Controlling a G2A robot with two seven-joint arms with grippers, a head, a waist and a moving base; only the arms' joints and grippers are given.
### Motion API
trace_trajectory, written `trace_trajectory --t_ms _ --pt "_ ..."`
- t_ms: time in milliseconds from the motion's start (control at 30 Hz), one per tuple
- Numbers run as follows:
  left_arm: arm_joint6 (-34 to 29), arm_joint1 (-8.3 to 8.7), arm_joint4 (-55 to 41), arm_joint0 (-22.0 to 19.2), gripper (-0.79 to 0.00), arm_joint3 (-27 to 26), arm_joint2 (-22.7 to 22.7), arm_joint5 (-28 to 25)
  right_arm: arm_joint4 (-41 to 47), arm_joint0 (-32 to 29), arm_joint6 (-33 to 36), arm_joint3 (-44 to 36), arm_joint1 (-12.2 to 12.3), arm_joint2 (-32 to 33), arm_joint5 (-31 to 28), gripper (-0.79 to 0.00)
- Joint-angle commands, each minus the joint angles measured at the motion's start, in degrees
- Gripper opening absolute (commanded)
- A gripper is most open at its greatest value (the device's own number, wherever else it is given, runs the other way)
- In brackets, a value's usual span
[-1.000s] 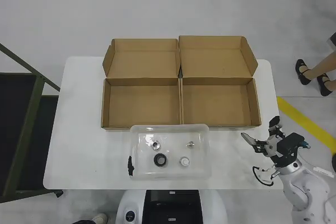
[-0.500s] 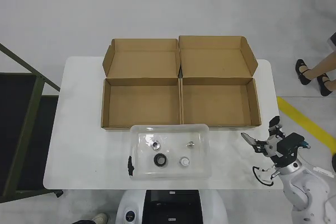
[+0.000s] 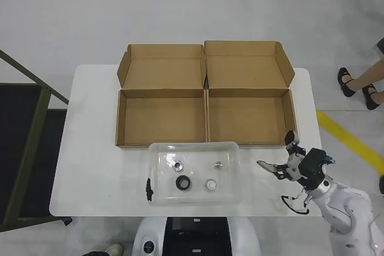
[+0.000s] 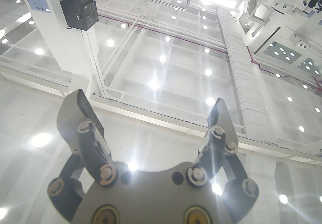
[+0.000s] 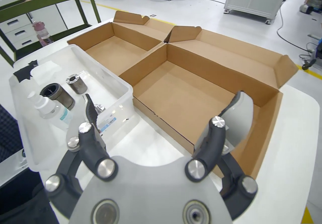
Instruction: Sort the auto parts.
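**Right pincer (image 3: 273, 151) (image 5: 164, 101).** My two fingers are spread wide with nothing between them. The pincer hangs over a bare part of the white table (image 3: 96, 160).

**Just left of this pincer.** The short end of the clear plastic bin (image 3: 192, 144) (image 5: 100, 64) lies here, and the bin holds the auto parts.
- Nearest the pincer is a small bright metal fitting (image 3: 219, 165) (image 5: 99, 108).
- Beside the fitting is a small white spray bottle (image 3: 210, 184) (image 5: 47, 109), standing upright.
- Farther left is a black linear bearing (image 3: 184, 183) (image 5: 56, 95).
- Also farther left is a short steel bushing (image 3: 178, 164) (image 5: 76, 84), standing on end.
- A scrap of black tape (image 3: 149, 189) (image 5: 24, 72) sits at the bin's far corner.

**Just ahead of this pincer.** The right cardboard box (image 3: 246, 118) (image 5: 188, 91) is open, with its lid folded back flat. Its near front corner is close to my outer finger.

**Ahead and to the left.** The left cardboard box (image 3: 162, 120) (image 5: 115, 46) is open in the same way. It touches the right box along one wall, and both boxes stand just behind the bin.

**Left pincer (image 4: 147, 99).** It is also spread wide and holds nothing. It points up at the ceiling lights.
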Motion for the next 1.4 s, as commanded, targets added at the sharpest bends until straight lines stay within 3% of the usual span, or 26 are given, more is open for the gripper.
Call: trace_trajectory --t_ms 0,433,667,1367 --pt "0.0 0.0 0.0 0.0 0.0 0.0 0.0 0.0 -0.2 0.4 1.6 -1.4 0.2 -0.8 -1.1 0.0" --pt "0.0 0.0 0.0 0.0 0.0 0.0 0.0 0.0 -7.7 -1.1 5.7 -9.8 1.1 -9.0 -9.3 0.0" --pt "0.0 0.0 0.0 0.0 0.0 0.0 0.0 0.0 -12.0 -0.4 7.8 -10.6 2.2 -14.8 -9.3 0.0" --pt "0.0 0.0 0.0 0.0 0.0 0.0 0.0 0.0 -11.8 4.5 13.7 -7.4 3.4 -20.3 -7.7 0.0"
